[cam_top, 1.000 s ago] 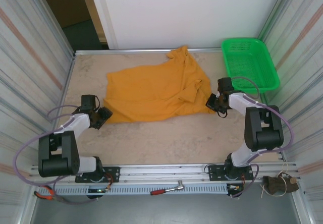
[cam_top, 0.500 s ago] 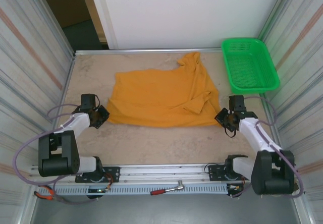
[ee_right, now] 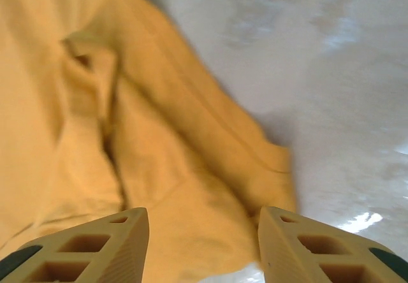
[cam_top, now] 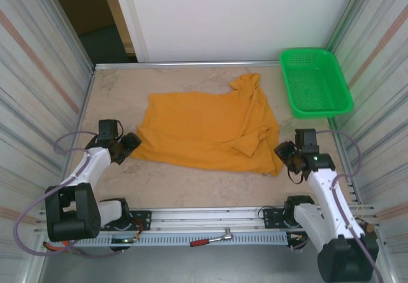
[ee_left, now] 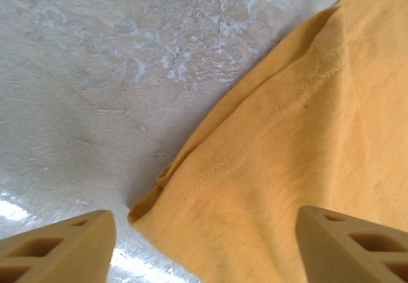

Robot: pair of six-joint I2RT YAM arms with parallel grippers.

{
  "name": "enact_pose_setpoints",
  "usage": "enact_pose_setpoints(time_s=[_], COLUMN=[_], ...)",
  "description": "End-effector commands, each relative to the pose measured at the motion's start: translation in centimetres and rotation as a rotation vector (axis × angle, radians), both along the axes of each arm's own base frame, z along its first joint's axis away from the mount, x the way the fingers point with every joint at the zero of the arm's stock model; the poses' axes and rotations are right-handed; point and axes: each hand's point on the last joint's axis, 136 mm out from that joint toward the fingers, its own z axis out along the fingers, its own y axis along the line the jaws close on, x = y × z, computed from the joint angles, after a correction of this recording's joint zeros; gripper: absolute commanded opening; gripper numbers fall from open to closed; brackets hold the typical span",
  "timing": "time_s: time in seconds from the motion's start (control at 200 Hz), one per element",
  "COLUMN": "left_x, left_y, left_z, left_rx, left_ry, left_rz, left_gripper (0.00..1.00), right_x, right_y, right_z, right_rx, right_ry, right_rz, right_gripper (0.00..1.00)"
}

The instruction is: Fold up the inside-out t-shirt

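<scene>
Lying nearer now, t-shirt (cam_top: 204,130), both jaws newly apart.

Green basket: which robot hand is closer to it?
Right. The right gripper is just in front of the green basket, by the t-shirt's right corner; the left gripper is far across, at its left corner.

Blur softens the t-shirt (ee_right: 166,168) in the right wrist view, cloth running off the frame's left edge; right gripper (ee_right: 203,222) cropped at bottom
</scene>
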Motion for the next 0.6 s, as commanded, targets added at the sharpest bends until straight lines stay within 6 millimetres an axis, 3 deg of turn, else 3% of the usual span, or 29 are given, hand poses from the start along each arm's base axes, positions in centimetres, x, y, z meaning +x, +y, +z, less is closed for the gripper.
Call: enact_pose_setpoints(time_s=[0.0,0.11,0.21,0.411,0.596], left_x=[0.6,1.2,1.4,1.9,2.2], left_y=[1.0,1.0,0.7,0.0,-0.3], left_z=[2.7,4.8,6.3,7.9,8.2], left_rx=[0.059,0.069,0.063,0.029,0.014], left_ry=[-0.039,-0.08,-0.114,-0.16,-0.171], left_rz=[-0.003,-0.016,-0.023,-0.031,-0.036], left_gripper=[0.84,0.86,0.87,0.87,0.87], right_x=[2.1,3.3,3.7,3.1,3.3], right_y=[4.0,7.9,10.1,11.2,11.5], right_z=[1.4,1.0,-0.3,-3.0,-4.5], right_rx=[0.05,0.078,0.081,0.069,0.056], right_ry=[-0.021,-0.006,0.025,0.092,0.127], right_rz=[0.188,0.28,0.306,0.284,0.283], right_gripper=[0.52,0.54,0.54,0.54,0.53])
